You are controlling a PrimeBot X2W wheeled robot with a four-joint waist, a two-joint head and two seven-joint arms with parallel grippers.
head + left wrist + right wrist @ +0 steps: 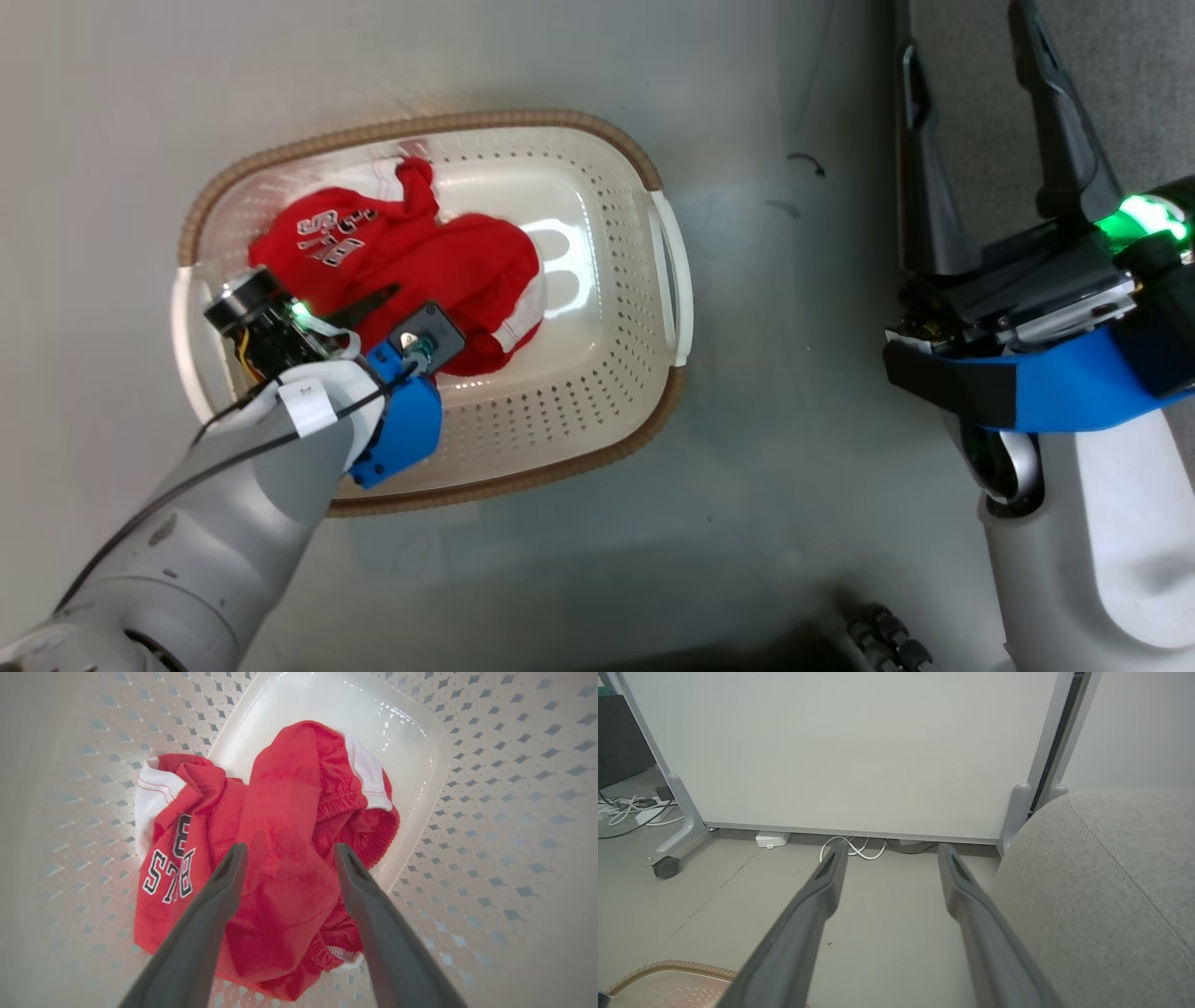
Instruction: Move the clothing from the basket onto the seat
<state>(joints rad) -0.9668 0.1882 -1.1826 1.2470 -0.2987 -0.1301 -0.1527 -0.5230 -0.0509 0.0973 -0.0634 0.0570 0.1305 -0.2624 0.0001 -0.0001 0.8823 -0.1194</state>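
- Head view: clothing lies in basket on floor. Left arm reaches in from above and its wrist hides part of the fabric.
- Left wrist view: left gripper fingers apart over the red heap. Can't tell if tips touch it. White trim & number print are clear here.
- Right wrist view: right gripper fingers apart, up in the air, facing a wheeled white panel. Seat is on the right, cut off by frame. Basket rim just shows bottom left.

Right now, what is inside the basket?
Crumpled red clothing lies on the basket floor, with the open left gripper poised over it. Anything beneath the clothing is covered.
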